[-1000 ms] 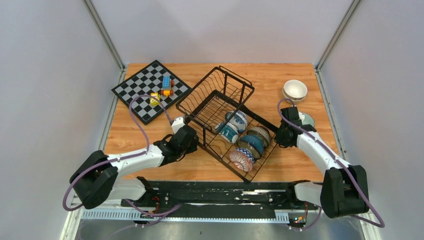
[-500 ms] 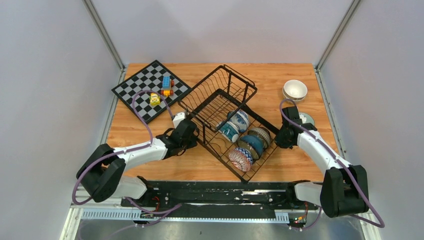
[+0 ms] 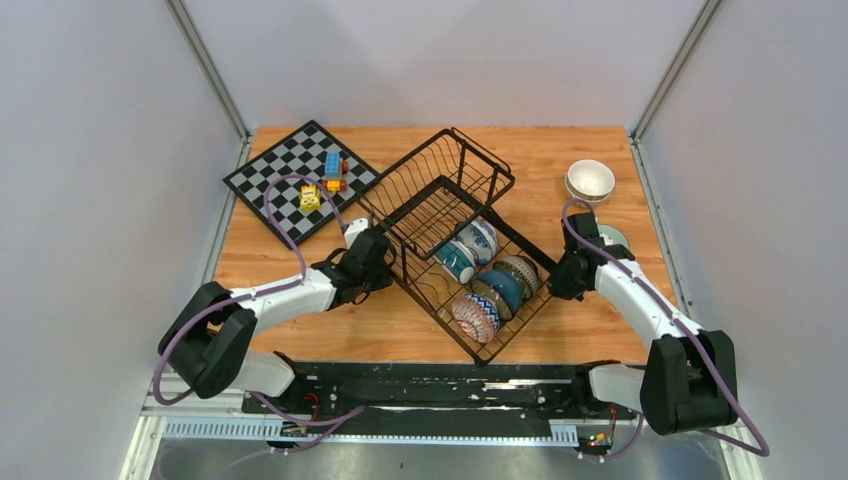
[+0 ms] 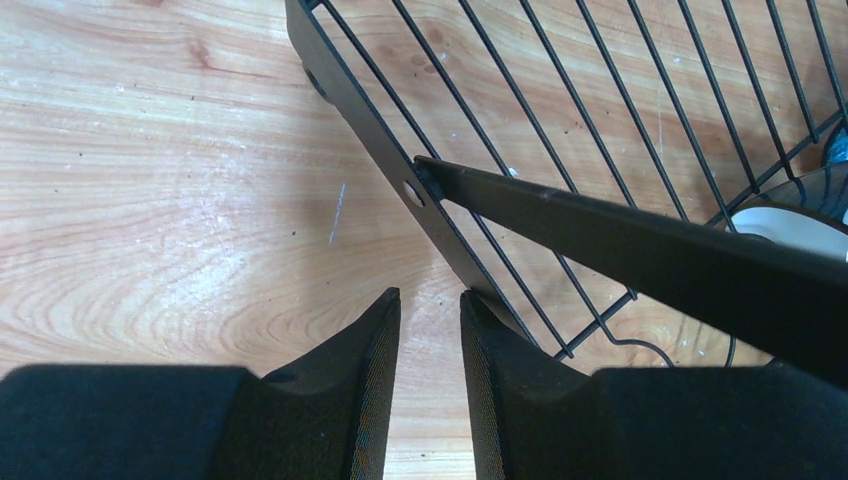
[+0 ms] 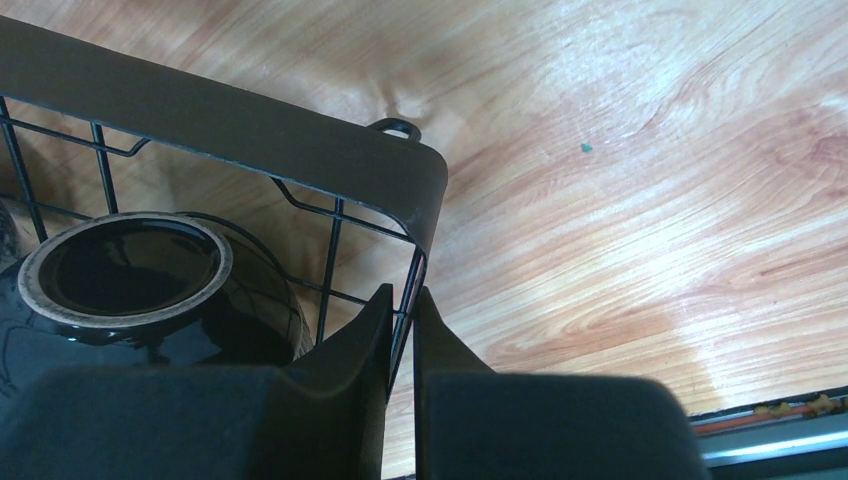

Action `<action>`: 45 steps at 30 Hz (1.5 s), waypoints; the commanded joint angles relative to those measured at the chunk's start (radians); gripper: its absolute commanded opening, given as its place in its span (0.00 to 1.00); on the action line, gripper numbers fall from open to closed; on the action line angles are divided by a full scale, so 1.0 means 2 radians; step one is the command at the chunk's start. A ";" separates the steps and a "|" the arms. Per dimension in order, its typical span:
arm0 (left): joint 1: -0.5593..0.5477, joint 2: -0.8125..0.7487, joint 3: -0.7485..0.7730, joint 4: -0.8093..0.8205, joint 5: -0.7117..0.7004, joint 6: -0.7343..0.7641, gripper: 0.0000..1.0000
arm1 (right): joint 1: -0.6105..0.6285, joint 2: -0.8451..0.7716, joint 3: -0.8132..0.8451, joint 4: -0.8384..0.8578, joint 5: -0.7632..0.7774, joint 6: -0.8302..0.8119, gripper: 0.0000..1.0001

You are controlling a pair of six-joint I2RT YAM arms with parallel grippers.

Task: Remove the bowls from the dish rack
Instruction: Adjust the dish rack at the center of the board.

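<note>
The black wire dish rack [image 3: 437,185] lies diagonally mid-table. In it stand several bowls: blue-white patterned [image 3: 478,238], teal-and-white [image 3: 457,262], brownish [image 3: 519,268], dark teal [image 3: 500,290] and red-pink patterned [image 3: 477,315]. My left gripper [image 3: 385,262] is low at the rack's left edge; in the left wrist view its jaws [image 4: 430,300] stand a little apart over bare wood, the right finger against the rack frame [image 4: 620,235]. My right gripper [image 3: 556,285] is shut on a side wire at the rack's corner [image 5: 250,135], next to a dark bowl [image 5: 130,280].
Stacked cream-white bowls [image 3: 590,180] sit at the back right. A mint green bowl [image 3: 614,238] lies partly behind my right arm. A chessboard [image 3: 295,180] with toy blocks [image 3: 332,170] fills the back left. Walls close in on both sides.
The rack has swung a little, its tall back end going right and farther away. My left gripper has pushed forward along the rack's left edge. The right gripper keeps its hold.
</note>
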 commanded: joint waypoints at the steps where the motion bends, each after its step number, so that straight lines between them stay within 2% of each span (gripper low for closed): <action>1: 0.006 0.003 0.063 0.184 0.017 -0.013 0.33 | 0.013 -0.012 0.053 0.096 -0.152 0.020 0.00; 19: 0.025 0.043 0.109 0.190 0.035 -0.004 0.33 | 0.013 -0.010 0.064 0.105 -0.162 0.033 0.00; 30: 0.032 0.078 0.129 0.187 0.046 0.003 0.33 | 0.013 0.023 0.056 0.115 -0.152 0.033 0.00; 36: 0.033 0.050 0.110 0.174 0.038 0.019 0.34 | 0.014 0.024 0.041 0.146 -0.141 0.067 0.00; 39: 0.033 0.023 0.091 0.159 0.031 0.025 0.37 | 0.018 0.025 0.033 0.161 -0.132 0.096 0.00; 45: 0.033 -0.041 0.048 0.118 0.012 0.021 0.58 | 0.027 0.038 0.028 0.166 -0.120 0.106 0.00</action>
